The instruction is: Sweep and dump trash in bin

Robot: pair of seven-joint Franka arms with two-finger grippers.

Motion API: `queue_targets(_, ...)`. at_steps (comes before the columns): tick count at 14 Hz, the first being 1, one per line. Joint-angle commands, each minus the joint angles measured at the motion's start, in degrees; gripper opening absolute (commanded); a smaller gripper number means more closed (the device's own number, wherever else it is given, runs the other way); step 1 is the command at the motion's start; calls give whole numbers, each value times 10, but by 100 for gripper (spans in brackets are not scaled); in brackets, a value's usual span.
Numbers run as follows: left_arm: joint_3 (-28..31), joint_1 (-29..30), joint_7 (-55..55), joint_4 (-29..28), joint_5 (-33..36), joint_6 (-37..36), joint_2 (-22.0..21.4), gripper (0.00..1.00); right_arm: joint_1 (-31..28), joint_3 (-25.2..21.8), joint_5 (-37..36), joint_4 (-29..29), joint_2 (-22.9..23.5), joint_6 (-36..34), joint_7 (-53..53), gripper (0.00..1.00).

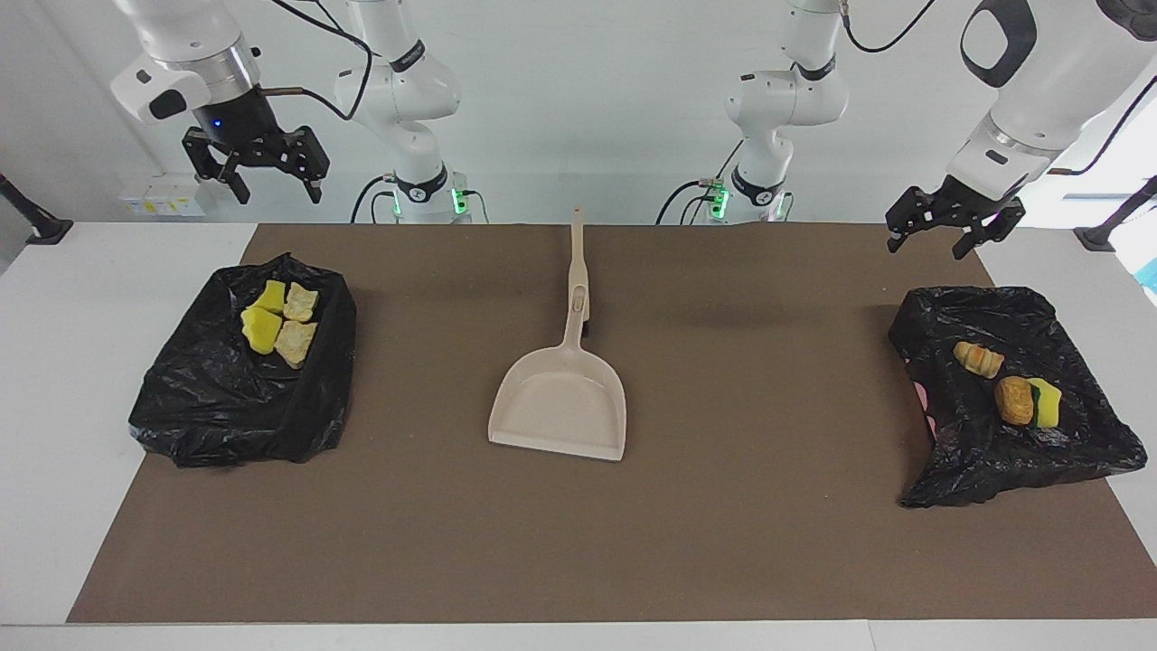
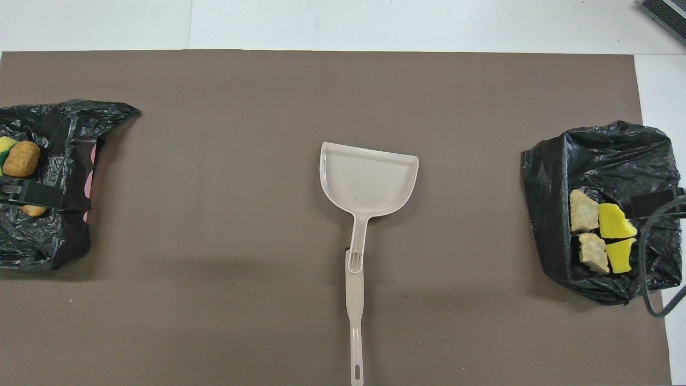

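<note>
Several scraps of trash [image 1: 278, 322], yellow sponge pieces and tan chunks, lie in the black-bagged bin [image 1: 217, 407] at the right arm's end; the overhead view shows them too [image 2: 584, 212]. A second black-bagged bin [image 1: 994, 461] at the left arm's end holds a croissant-like piece [image 1: 979, 359], a brown chunk [image 1: 1014, 400] and a yellow-green sponge [image 1: 1047, 402]. My right gripper [image 1: 278, 192] hangs open and empty high over the first bin. Over the second bin, my left gripper [image 1: 928, 246] is open and empty, and from overhead it hides most of the croissant-like piece.
A beige dustpan [image 1: 560, 407] lies mid-mat with its pan toward the table's front and its long handle [image 2: 355, 300] pointing at the robots. A brown mat [image 1: 723, 524] covers the white table. Both arm bases stand at the table's edge.
</note>
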Motion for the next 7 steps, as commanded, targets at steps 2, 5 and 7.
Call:
queue_targets(2, 2, -5, 7, 0, 10, 3, -5, 100, -5, 1, -3, -14, -14, 0, -19, 100)
queue_targets(5, 1, -6, 8, -1, 10, 1, -5, 100, -5, 1, -3, -14, -14, 0, -19, 100)
queue_targets(7, 1, -6, 8, -2, 10, 1, -5, 100, -6, 1, -3, -15, -14, -3, -19, 100)
